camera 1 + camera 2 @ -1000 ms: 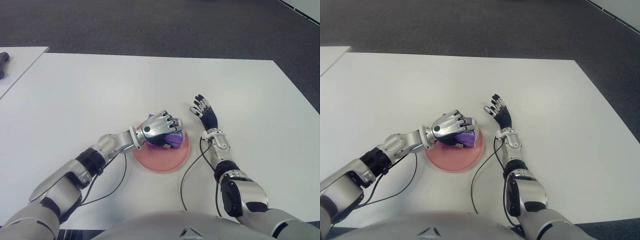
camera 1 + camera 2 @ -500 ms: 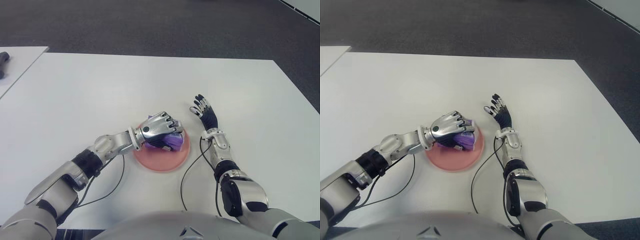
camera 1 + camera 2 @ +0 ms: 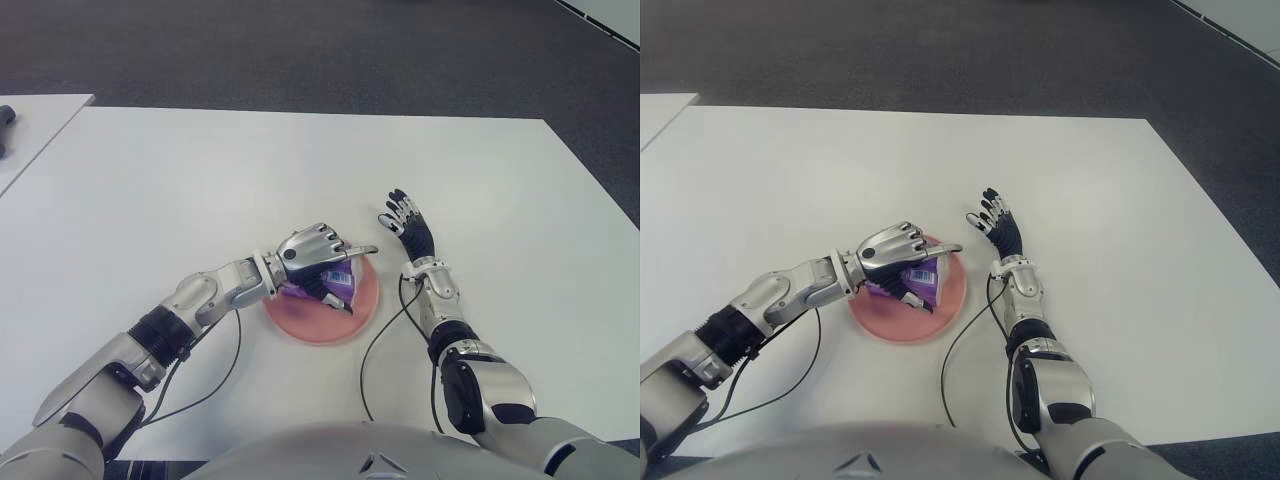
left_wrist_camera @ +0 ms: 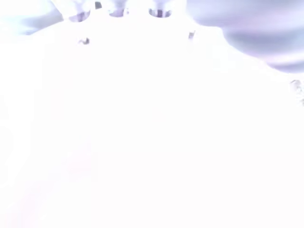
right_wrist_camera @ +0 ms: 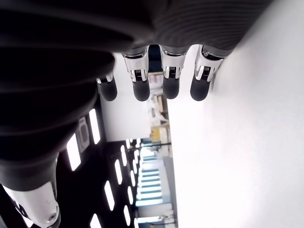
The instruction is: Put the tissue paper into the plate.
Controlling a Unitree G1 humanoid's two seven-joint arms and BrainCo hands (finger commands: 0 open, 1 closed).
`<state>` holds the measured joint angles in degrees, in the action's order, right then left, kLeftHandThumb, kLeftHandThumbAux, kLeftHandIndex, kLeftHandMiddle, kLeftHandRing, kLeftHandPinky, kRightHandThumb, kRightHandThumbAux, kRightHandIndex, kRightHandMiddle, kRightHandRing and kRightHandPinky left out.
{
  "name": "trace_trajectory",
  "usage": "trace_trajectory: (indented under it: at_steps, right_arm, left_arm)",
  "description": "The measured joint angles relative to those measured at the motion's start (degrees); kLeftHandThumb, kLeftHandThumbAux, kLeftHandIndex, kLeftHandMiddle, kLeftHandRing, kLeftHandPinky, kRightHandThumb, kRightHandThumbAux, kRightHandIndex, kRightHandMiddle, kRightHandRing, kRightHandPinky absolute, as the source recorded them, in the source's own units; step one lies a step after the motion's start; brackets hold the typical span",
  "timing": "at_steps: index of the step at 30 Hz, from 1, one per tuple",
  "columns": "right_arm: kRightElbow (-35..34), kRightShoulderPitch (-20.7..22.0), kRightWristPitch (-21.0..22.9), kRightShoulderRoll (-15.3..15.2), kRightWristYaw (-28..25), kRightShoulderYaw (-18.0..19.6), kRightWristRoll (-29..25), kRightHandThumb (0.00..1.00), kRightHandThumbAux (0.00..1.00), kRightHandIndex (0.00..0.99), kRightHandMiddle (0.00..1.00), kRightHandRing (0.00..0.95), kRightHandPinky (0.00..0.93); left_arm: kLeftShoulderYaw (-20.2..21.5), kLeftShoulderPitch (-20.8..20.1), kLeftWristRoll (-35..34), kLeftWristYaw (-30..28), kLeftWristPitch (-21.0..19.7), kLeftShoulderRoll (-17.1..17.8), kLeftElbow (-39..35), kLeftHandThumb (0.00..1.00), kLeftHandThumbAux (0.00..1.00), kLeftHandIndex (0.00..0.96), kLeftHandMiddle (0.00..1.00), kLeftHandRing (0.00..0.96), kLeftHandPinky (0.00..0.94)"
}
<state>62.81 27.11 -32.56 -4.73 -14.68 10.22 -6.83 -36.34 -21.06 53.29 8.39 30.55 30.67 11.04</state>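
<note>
- Nearest the robot, a thin black cable (image 3: 375,345) loops over the white table (image 3: 200,170) from the right forearm, passing just beside the plate's right edge.
- The pink plate (image 3: 365,305) lies on the table in front of the robot, slightly left of centre between the two hands.
- The tissue paper (image 3: 335,283), a small purple pack, lies inside the plate, on its far half. A white label with what looks like a barcode shows on its upper face; the print is too small to read, and no brand name can be made out.
- The left hand (image 3: 318,256) is over the pack and the left part of the plate. Its fingers are loosened and partly unfolded: the index finger (image 3: 355,250) points out straight toward the right above the plate, and the thumb sits low beside the pack. Whether any finger touches the pack I cannot tell, but the hand does not close around it.
- The left wrist view is washed out and adds nothing.
- The right hand (image 3: 408,222) shows just to the right of the plate, apart from it, palm turned sideways and fingers spread, holding nothing. Its own wrist view shows four dark fingertips (image 5: 171,88) extended in a row.
- Farther off, a dark object (image 3: 5,115) lies on a second white surface at the far left edge.
- Beyond the table is dark grey floor (image 3: 300,50).
</note>
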Motion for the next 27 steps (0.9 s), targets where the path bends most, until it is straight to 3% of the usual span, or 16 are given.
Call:
trace_trajectory:
  at_steps: [13, 27]
  right_arm:
    - [0.0, 0.0, 0.0, 0.0, 0.0, 0.0, 0.0, 0.098, 0.707, 0.0, 0.0, 0.0, 0.0]
    - [0.1, 0.0, 0.0, 0.0, 0.0, 0.0, 0.0, 0.098, 0.707, 0.0, 0.0, 0.0, 0.0]
  left_arm:
    - [1.9, 0.4, -3.5, -7.6, 0.2, 0.0, -1.9, 0.055, 0.203, 0.0, 0.0, 0.0, 0.0]
    - [2.2, 0.1, -3.3, -8.7, 0.6, 0.1, -2.0, 0.053, 0.218, 0.0, 0.0, 0.0, 0.0]
